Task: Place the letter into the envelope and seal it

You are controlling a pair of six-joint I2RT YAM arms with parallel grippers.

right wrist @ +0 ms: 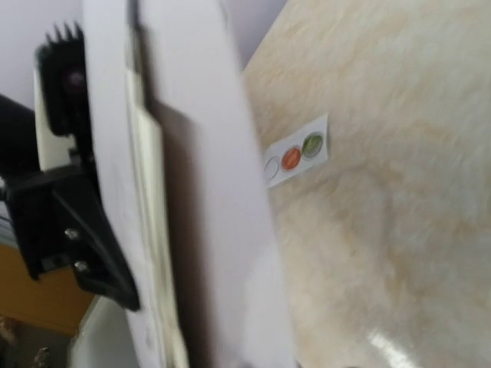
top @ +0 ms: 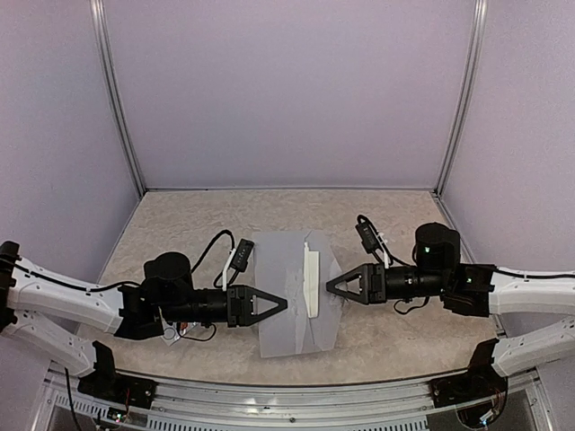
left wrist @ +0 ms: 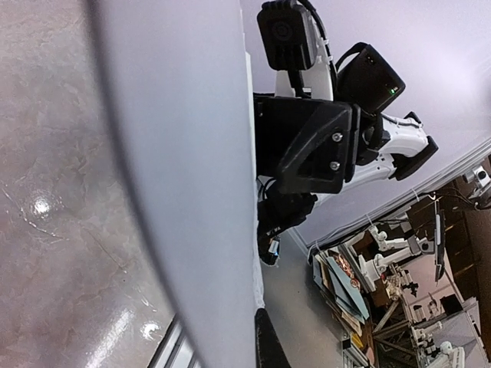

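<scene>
The grey envelope (top: 283, 296) is held off the table by my left gripper, with the cream letter (top: 312, 283) showing as a strip near its right side. My left gripper (top: 285, 304) is shut on the envelope's left part; in the left wrist view the envelope (left wrist: 184, 192) fills the middle edge-on, with one fingertip (left wrist: 268, 345) against it. My right gripper (top: 329, 285) is half open beside the envelope's right edge by the flap. In the right wrist view the grey paper (right wrist: 222, 199) and the letter (right wrist: 149, 199) stand close in front; my own fingers are hidden there.
A small white sticker card (right wrist: 298, 155) with coloured dots lies on the beige table (top: 404, 346) beyond the envelope, under my left arm. Purple walls and metal posts enclose the table on three sides.
</scene>
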